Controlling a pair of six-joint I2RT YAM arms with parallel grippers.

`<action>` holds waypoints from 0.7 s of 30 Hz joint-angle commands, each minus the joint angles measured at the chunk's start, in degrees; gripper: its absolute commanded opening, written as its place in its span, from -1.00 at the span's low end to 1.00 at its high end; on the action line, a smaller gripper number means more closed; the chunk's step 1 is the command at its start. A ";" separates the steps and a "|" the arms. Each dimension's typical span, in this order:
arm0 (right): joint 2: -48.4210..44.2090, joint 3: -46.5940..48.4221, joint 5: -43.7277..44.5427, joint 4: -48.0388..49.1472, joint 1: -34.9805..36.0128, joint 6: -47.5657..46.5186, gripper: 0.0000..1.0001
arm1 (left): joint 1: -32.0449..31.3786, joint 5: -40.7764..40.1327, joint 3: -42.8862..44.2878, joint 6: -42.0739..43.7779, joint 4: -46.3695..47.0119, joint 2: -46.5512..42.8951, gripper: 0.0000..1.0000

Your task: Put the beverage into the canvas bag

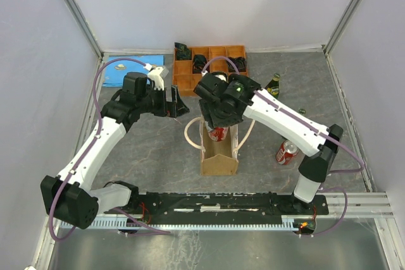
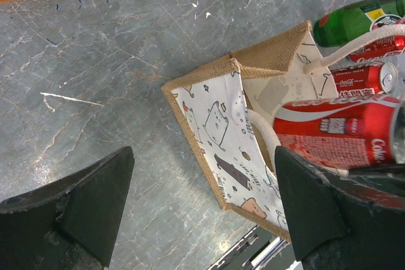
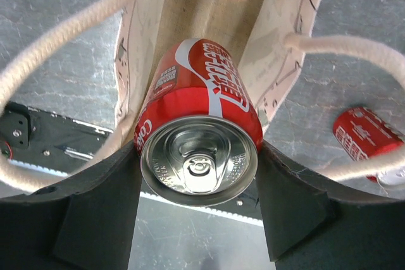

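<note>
Right gripper point(image 3: 199, 188) clamps a red cola can point(image 3: 202, 112) base-first over the canvas bag point(image 1: 219, 159) mouth, apparently lined up to drop in. Left gripper point(image 2: 204, 178), at the bag's ten o'clock, gapes empty, probably keeping clear.

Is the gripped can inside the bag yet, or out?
Not dropped in: the right fingers hold the can at the bag's open mouth, between its handles. How far its lower end reaches inside, cannot tell.

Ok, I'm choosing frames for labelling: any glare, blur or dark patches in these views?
Top view: even soft light, bag sharp. Right wrist: bright sheen on the can lid, right end effector nearly black. Left wrist: table crisp, left end effector dark, little detail.
</note>
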 commanded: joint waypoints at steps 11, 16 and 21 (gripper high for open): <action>3.80 -7.07 2.67 17.35 0.02 -3.37 -1.00 | 0.25 -0.05 -1.04 3.65 1.03 -1.88 0.94; 4.26 -10.25 4.46 21.19 0.03 -4.66 -1.00 | 0.29 -0.06 -1.60 3.65 0.91 -2.40 0.94; 5.13 -12.89 6.93 25.33 0.02 -6.52 -1.00 | 0.24 -0.06 -2.03 3.47 0.98 -2.60 0.94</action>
